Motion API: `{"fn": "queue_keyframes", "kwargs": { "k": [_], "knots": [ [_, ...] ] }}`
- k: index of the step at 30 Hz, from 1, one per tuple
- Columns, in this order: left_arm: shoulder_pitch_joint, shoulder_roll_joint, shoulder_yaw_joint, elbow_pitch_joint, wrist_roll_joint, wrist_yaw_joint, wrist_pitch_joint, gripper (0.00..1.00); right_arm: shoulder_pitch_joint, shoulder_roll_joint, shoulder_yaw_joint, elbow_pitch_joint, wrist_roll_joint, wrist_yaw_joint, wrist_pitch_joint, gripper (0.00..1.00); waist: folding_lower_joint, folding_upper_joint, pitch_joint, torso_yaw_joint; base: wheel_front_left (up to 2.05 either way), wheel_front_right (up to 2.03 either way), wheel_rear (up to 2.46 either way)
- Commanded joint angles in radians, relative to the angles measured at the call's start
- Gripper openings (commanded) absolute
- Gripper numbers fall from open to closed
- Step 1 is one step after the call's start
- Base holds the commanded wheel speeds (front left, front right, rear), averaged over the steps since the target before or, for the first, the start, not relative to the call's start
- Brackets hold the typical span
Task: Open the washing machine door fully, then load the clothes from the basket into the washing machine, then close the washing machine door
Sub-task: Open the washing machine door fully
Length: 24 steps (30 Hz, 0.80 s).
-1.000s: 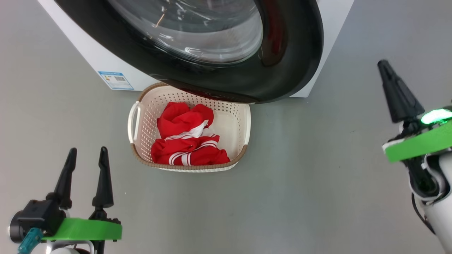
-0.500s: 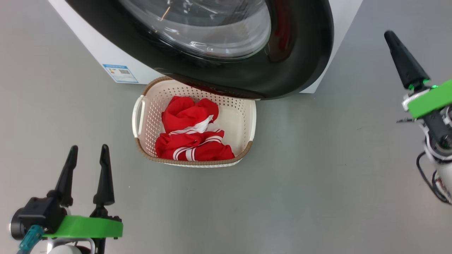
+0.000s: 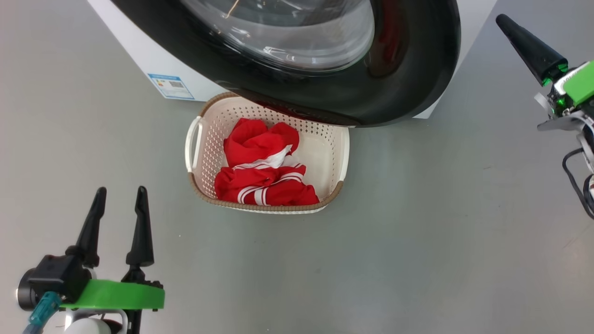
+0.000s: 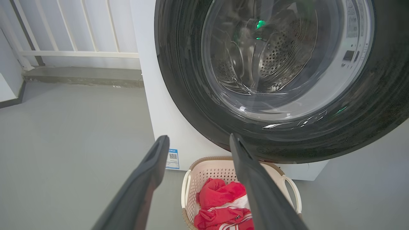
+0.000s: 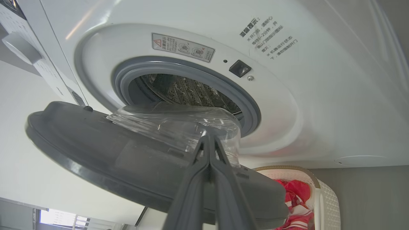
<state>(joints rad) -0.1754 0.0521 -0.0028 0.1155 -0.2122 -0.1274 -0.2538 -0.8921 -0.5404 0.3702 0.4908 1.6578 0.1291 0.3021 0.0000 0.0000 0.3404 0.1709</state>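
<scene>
The washing machine (image 3: pixel 139 60) stands at the top of the head view, and its glossy black door (image 3: pixel 417 93) hangs partly open over the basket (image 3: pixel 341 157). The clothes (image 3: pixel 260 185), red with white stripes, lie piled in the basket. My left gripper (image 3: pixel 120 195) is open and empty at the lower left, on the near-left side of the basket. At the upper right my right gripper (image 3: pixel 501 21) is shut and empty. In the right wrist view the right gripper (image 5: pixel 207 137) points at the door's grey inner face (image 5: pixel 111 153) by the glass bowl (image 5: pixel 172 124); contact is unclear.
Grey floor surrounds the machine. The drum (image 5: pixel 191 92) shows behind the grey seal (image 5: pixel 249 105). A blue sticker (image 3: pixel 171 86) marks the machine's lower front. A white railing (image 4: pixel 80 54) and a low ledge (image 4: pixel 80 75) stand to the machine's left.
The head camera has shifted, sliding the machine and basket to the right in the view. My right gripper, still shut, has moved toward the top of the view. The left gripper stays open and still.
</scene>
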Motion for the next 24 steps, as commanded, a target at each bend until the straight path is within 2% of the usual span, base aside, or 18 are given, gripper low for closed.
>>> {"fn": "queue_keyframes", "kwargs": {
  "k": [1, 8, 24],
  "knots": [
    [-0.021, 0.019, 0.030, -0.018, 0.002, -0.003, -0.008, 1.00, -0.021, -0.003, 0.000, -0.009, 0.013, 0.002, 0.019, 0.00, 0.0000, 0.0000, 0.003, 0.004, 0.00, 0.00, 0.00],
    [-0.027, 0.017, 0.026, -0.015, 0.000, -0.003, -0.008, 1.00, -0.096, 0.012, 0.016, 0.071, 0.015, 0.002, 0.109, 0.00, 0.0000, 0.0000, 0.013, 0.019, 0.00, 0.00, 0.00],
    [-0.036, 0.011, 0.035, -0.015, -0.002, -0.003, -0.008, 1.00, -0.189, 0.059, 0.043, 0.157, 0.029, 0.002, 0.245, 0.00, 0.0000, 0.0000, 0.032, 0.038, 0.00, 0.00, 0.00]
  ]
}}
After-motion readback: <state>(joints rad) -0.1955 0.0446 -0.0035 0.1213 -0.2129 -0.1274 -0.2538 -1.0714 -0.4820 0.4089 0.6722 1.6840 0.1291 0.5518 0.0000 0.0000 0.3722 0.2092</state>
